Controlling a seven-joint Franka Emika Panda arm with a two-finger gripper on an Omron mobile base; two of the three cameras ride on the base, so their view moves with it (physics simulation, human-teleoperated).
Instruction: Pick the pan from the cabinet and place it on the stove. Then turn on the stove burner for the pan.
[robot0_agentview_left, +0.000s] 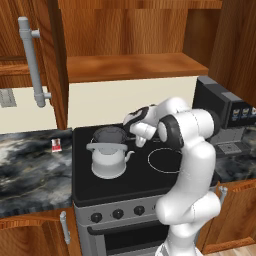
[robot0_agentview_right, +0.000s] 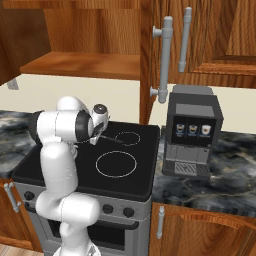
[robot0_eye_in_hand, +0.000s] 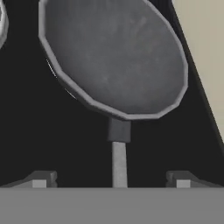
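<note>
In the hand view the end effector (robot0_eye_in_hand: 111, 180) is standing open, its two dark fingertips (robot0_eye_in_hand: 40, 179) showing wide apart at the bottom with the thin handle of the pan (robot0_eye_in_hand: 114, 57) running straight up between them; neither fingertip is touching the handle, so nothing is being gripped. The pan is sitting flat on the black glass of the stove (robot0_agentview_left: 100, 187), its round grey bowl lying at 12 o'clock from the fingertips, and nothing is lying inside it. A short arc of a thin white ring, the stove burner (robot0_eye_in_hand: 56, 77), is peeking out from under the pan's rim at about 9 o'clock. In the left base view the pan (robot0_agentview_left: 109, 134) is resting at the back left of the cooktop, just behind a white kettle (robot0_agentview_left: 108, 159), with the arm's hand hanging close beside it at its 3 o'clock. The cabinet (robot0_agentview_left: 131, 66) above is standing open, its shelf bare and one door (robot0_agentview_left: 42, 60) swung out to the left. In the right base view a black coffee machine (robot0_agentview_right: 191, 131) is sitting on the marble surface (robot0_agentview_right: 225, 172) at 3 o'clock from the stove, and the pan's handle (robot0_agentview_right: 111, 139) is showing just past the hand.
</note>
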